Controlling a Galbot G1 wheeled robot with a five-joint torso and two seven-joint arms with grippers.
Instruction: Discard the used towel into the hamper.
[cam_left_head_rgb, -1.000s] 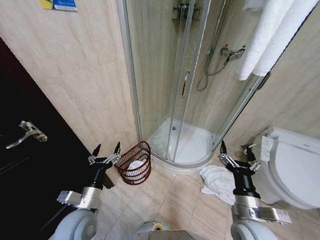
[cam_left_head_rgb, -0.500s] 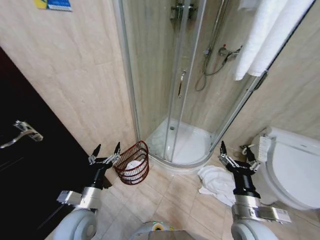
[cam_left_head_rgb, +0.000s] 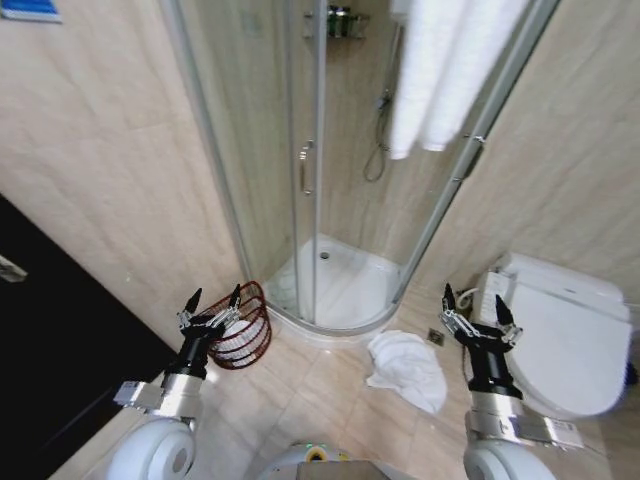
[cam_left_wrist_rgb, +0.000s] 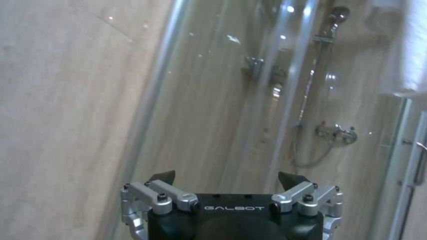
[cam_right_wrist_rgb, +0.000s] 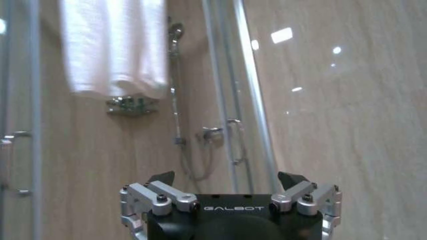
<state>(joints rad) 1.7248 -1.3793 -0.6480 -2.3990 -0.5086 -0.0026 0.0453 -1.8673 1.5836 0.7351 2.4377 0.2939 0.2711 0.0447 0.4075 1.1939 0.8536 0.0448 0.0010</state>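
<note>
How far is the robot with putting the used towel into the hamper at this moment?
Nothing looks done yet. The white used towel lies crumpled on the floor tiles by the shower base, apart from the hamper, which stands near the wall. Nothing is in hand: the left gripper is raised in front of the hamper, open and empty, and the right gripper is raised beside the toilet, open and empty. Picking up, carrying and dropping the towel are all left.

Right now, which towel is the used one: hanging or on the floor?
The crumpled white towel on the floor tiles by the shower tray; the other white towels hang neatly up high.
</note>
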